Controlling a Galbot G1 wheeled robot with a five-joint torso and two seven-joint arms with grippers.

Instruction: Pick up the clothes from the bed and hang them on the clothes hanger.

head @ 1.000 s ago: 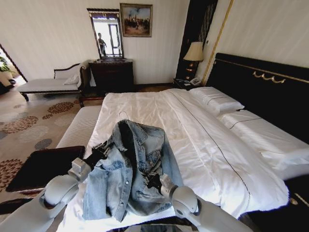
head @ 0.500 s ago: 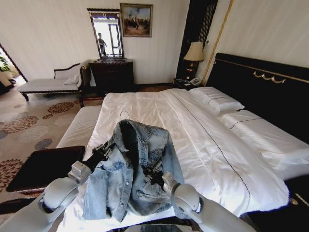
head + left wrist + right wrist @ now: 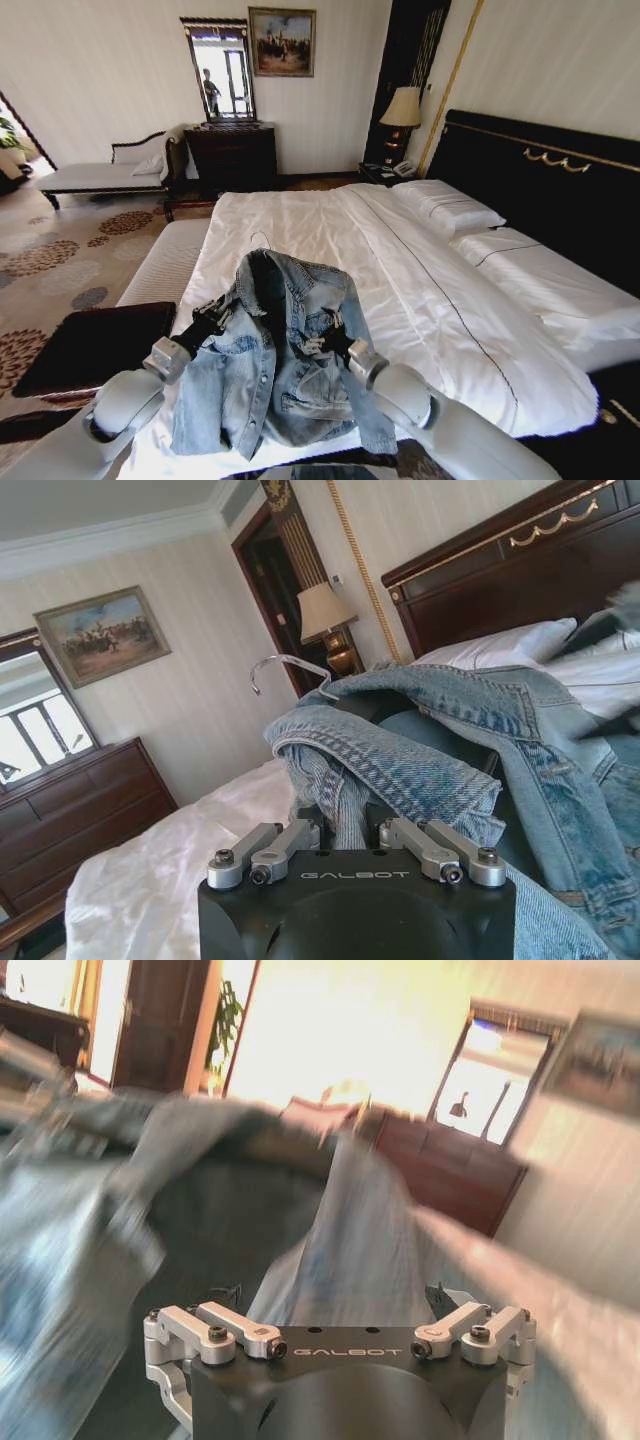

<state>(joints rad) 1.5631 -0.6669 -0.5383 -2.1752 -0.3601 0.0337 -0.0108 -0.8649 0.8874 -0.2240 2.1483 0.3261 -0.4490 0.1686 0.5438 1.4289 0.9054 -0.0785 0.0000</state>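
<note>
The denim jacket (image 3: pixel 285 350) is bunched up over the near end of the bed (image 3: pixel 420 290), its collar raised and the hanger's silver hook (image 3: pixel 285 668) poking out behind the collar. My left gripper (image 3: pixel 207 322) is closed on a fold of the jacket's left edge. My right gripper (image 3: pixel 327 342) is against the jacket's front, fingers spread wide with cloth between them. Pillows (image 3: pixel 450 208) lie by the black headboard (image 3: pixel 560 190)
</note>
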